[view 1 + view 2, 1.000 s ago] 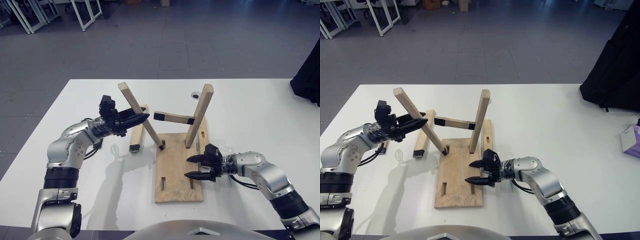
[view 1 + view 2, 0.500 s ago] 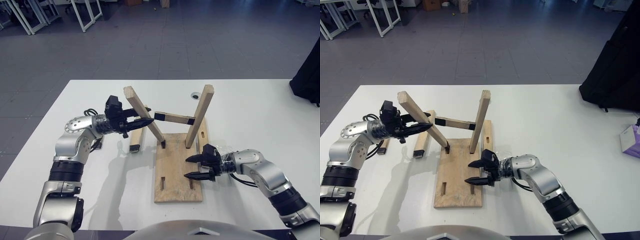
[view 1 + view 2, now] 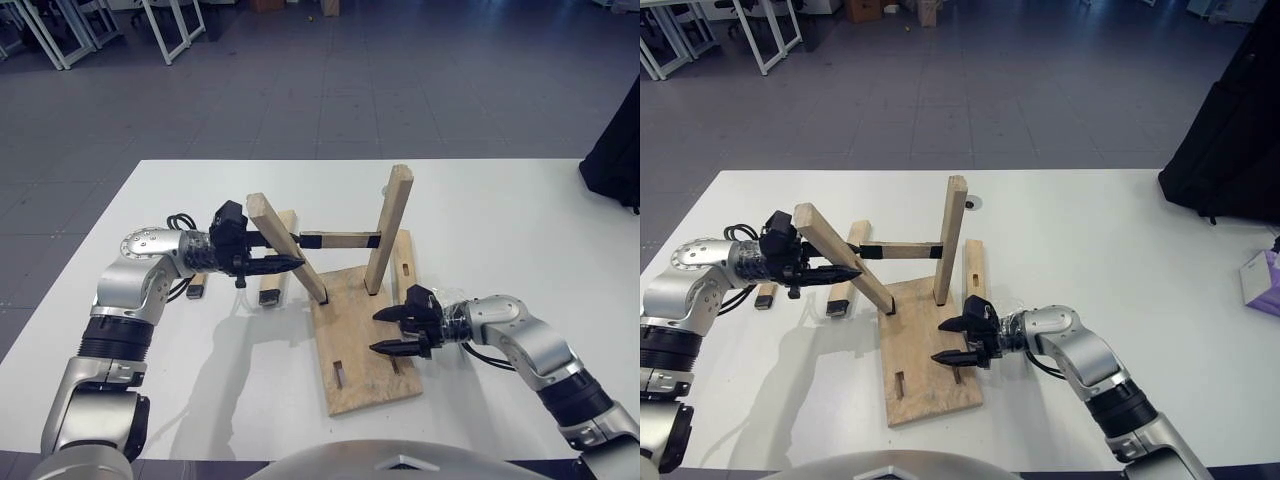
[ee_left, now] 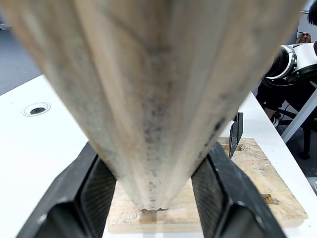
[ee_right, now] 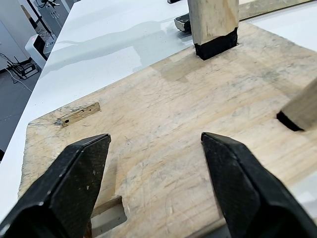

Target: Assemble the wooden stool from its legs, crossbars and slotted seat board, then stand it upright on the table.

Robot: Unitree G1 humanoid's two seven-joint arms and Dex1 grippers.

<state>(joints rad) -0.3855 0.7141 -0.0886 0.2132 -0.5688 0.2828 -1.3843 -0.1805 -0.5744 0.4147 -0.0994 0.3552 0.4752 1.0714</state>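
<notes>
The seat board (image 3: 362, 352) lies flat on the white table (image 3: 500, 220), turned at an angle, with two open slots toward its near end. Above the board's near right part hangs the right gripper (image 3: 378, 332), its two black fingers spread wide with nothing between them; the lower fingertip sits close to the nearer right slot, and whether it touches the wood cannot be told. At the far end of the board two legs stand in slots on their black-tipped feet: the upright leg (image 3: 388, 228) on the right stands nearly straight, and the tilted leg (image 3: 312, 280) on the left leans steeply toward the robot's left. The left gripper (image 3: 286, 251) is closed around the tilted leg partway up, one dark finger pressed to each side of the wood as the left wrist view shows. A crossbar (image 3: 340, 240) with black ends spans level between the two legs, at about the height of that grip. Just behind the board two loose legs lie flat on the table: one (image 3: 407, 256) beside the foot of the upright leg, the other (image 3: 270, 285) behind the tilted one. A short wooden piece (image 3: 765, 295) lies farther left, by the left forearm. Beyond the upright leg is a round cable hole (image 3: 971, 203) in the tabletop
</notes>
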